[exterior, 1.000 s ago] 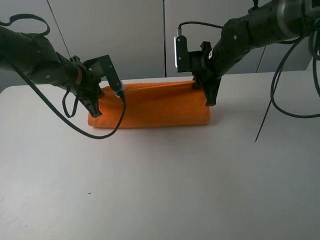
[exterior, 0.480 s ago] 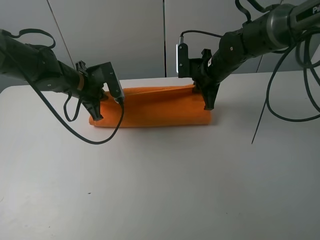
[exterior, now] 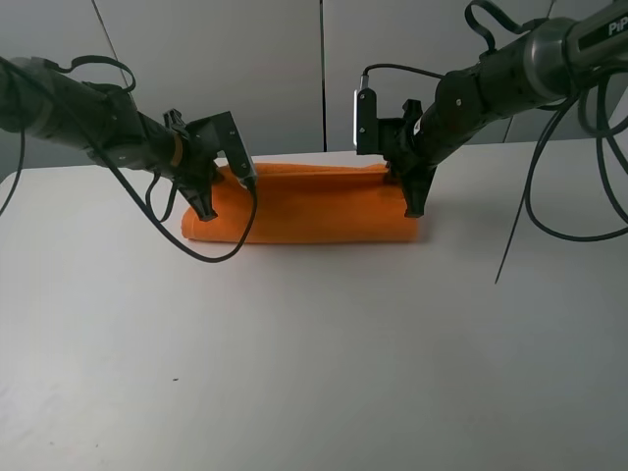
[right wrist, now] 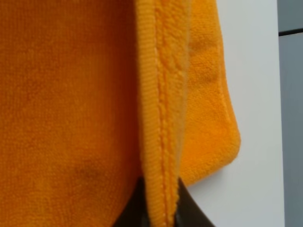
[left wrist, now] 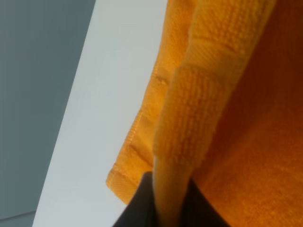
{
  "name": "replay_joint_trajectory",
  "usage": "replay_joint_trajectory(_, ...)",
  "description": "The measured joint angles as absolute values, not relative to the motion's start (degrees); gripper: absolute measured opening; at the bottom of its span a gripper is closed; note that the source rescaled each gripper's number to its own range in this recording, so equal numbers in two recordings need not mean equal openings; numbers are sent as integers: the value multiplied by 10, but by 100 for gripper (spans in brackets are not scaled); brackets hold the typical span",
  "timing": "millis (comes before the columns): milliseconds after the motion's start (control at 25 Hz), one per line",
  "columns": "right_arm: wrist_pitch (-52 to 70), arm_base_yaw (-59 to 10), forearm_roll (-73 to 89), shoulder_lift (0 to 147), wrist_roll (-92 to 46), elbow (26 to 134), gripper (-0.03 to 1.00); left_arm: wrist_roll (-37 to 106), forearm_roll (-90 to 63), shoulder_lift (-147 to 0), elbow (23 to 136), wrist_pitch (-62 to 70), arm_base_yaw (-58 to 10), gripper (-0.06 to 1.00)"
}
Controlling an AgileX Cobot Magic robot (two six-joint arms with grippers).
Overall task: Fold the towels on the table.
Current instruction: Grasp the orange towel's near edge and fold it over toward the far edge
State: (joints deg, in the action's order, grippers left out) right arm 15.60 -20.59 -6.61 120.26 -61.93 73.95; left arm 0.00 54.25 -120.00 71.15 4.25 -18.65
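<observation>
The orange towel (exterior: 314, 206) lies as a long doubled band near the far edge of the white table (exterior: 314, 373). At its left end my left gripper (exterior: 208, 208) is shut on an upper layer, and at its right end my right gripper (exterior: 414, 204) is shut on the hem. In the left wrist view the dark fingers (left wrist: 137, 208) of the left gripper (left wrist: 166, 203) pinch a raised fold of towel (left wrist: 246, 123) over the table (left wrist: 94, 118). Seen from the right wrist, the right gripper (right wrist: 158, 210) clamps the stitched hem of the towel (right wrist: 66, 94) beside bare table (right wrist: 258, 71).
A black cable loop (exterior: 211, 257) droops from the left arm onto the table in front of the towel. Another cable (exterior: 512, 240) hangs down on the right. Grey wall panels (exterior: 275, 69) rise just behind the table's far edge.
Both grippers have carried the held towel edge toward the far side. The left gripper also moved inward to the right, and the towel band now looks narrower.
</observation>
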Motion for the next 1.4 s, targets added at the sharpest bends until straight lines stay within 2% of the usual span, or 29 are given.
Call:
replay_joint_trajectory(280,153,-205,-68,1206,-619,740,0,-12,538,-1219,734,41,-185,0)
replay_joint_trajectory(400,151,-205,-69,1206,-617,740,6,-14,538,-1219,735,40,-185,2)
replay_joint_trajectory(480,152,-203,-70,1206,-617,740,15,-14,538,-1219,736,45,-183,6)
replay_joint_trajectory(640,160,-192,-75,1206,-617,740,43,-14,538,-1219,737,69,-176,19)
replay_joint_trajectory(800,156,-189,-79,1206,-616,740,70,-21,537,-1219,737,81,-172,44)
replay_joint_trajectory(920,146,-189,-79,1206,-606,740,82,-24,537,-1219,737,81,-172,64)
replay_joint_trajectory(1000,143,-189,-80,1202,-599,740,85,-24,537,-1219,737,81,-172,76)
replay_joint_trajectory(1120,141,-189,-78,1186,-582,740,86,-24,537,-1218,737,82,-172,86)
replay_joint_trajectory(1400,143,-189,-25,1150,-474,740,86,-26,504,-1177,737,99,-172,91)
